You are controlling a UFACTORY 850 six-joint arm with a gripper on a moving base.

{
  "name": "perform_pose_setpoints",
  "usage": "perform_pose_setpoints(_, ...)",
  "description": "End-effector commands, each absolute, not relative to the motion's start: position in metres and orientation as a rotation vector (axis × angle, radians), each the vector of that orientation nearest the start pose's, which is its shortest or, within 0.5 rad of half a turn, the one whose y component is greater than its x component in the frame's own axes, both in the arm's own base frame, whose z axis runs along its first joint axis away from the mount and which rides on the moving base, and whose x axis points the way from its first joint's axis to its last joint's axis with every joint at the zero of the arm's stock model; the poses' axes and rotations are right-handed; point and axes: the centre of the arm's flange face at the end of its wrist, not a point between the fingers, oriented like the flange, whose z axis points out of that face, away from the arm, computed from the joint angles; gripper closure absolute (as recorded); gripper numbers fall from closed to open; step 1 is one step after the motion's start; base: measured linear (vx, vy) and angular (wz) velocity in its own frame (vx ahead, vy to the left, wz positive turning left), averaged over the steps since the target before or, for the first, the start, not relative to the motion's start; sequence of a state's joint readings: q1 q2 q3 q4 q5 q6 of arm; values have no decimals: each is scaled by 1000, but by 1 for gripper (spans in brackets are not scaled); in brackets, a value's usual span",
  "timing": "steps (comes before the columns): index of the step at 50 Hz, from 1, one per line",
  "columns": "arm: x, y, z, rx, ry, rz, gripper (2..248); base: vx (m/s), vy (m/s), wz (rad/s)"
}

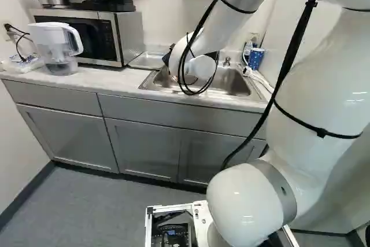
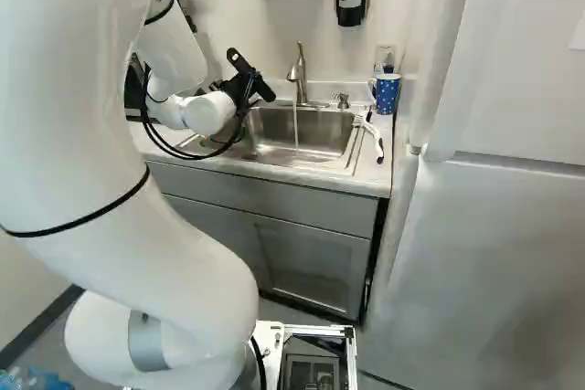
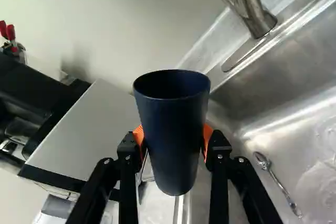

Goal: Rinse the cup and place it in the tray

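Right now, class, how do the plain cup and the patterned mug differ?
The cup is plain dark blue, while the mug is brighter blue with white spots.
The cup shows no handle; the mug has one.
The cup is gripped in the hand; the mug stands on the counter beside the sink.
Both are blue drinking vessels.

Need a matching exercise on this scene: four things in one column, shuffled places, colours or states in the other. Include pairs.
Things
1. Cup
2. Spoon
3. Mug
4. Faucet

Places, colours, states
A. Lying in the sink
B. Blue with pale spots
C. Running a stream of water
D. Held between the fingers of the gripper

Pairs: 1-D, 2-A, 3-B, 4-C
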State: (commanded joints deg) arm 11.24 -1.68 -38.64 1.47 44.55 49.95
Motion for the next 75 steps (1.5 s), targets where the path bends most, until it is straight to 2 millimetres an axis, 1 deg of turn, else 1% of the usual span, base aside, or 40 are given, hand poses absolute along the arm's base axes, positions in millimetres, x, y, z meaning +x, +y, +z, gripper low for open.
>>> perform_pose_setpoints(36,468,91,490,-2066,345,-1700,127,0,0,0)
perform_pose_setpoints(75,468,91,490,-2250,-88,-1922,127,0,0,0)
